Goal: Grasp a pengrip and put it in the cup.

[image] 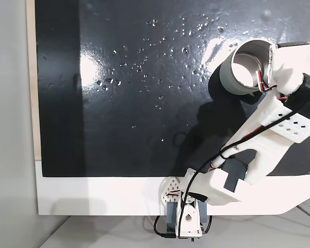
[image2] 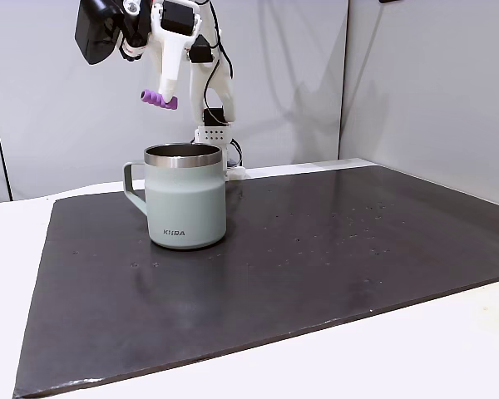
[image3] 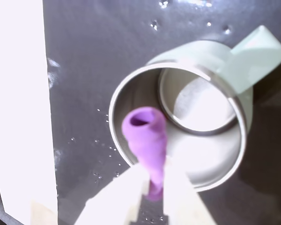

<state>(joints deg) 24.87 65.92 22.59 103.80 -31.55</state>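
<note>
The gripper (image3: 152,180) pinches the little purple pengrip (image3: 147,136) near one end, right above the cup (image2: 185,199) by the mat's (image2: 316,266) far edge. It looks light, soft and squishy

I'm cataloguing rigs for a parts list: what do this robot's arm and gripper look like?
The arm is built of white plastic segments with black motor blocks at the joints and thin black and red cables along it. One plate has small square holes. The gripper has two flat white fingers.
</note>
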